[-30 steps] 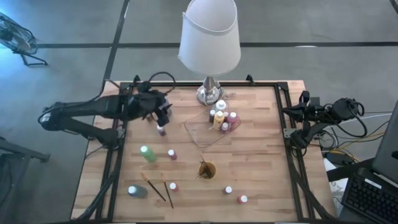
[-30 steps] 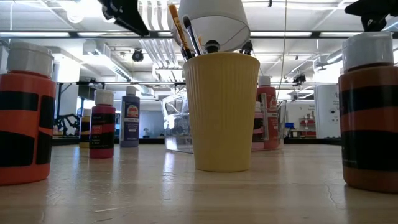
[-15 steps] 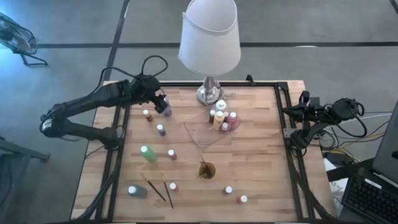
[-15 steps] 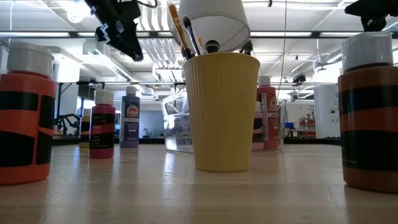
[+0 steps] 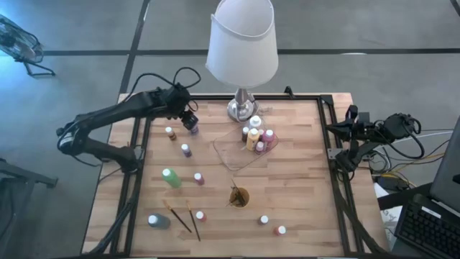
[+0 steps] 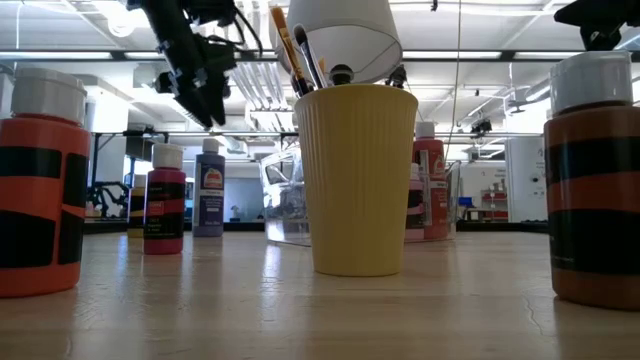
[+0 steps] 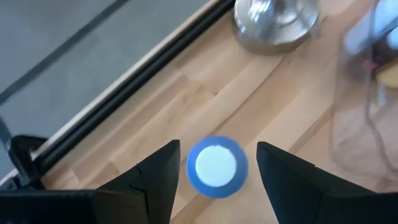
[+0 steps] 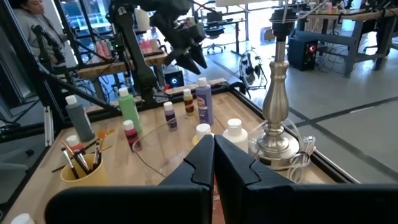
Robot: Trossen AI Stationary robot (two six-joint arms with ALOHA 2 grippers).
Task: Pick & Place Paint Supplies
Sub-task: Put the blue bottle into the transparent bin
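Both tools empty; left tool [image 5: 191,119] part open above blue-capped bottle [image 7: 216,166], not touching; right tool [image 8: 213,152] closed

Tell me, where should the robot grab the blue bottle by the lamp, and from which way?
Best around its round body just under the white cap, coming straight down from above. The blue bottle stands upright on the table, and the left gripper hangs over it, fingers open on either side. No other bottle crowds it, so the sides look free.
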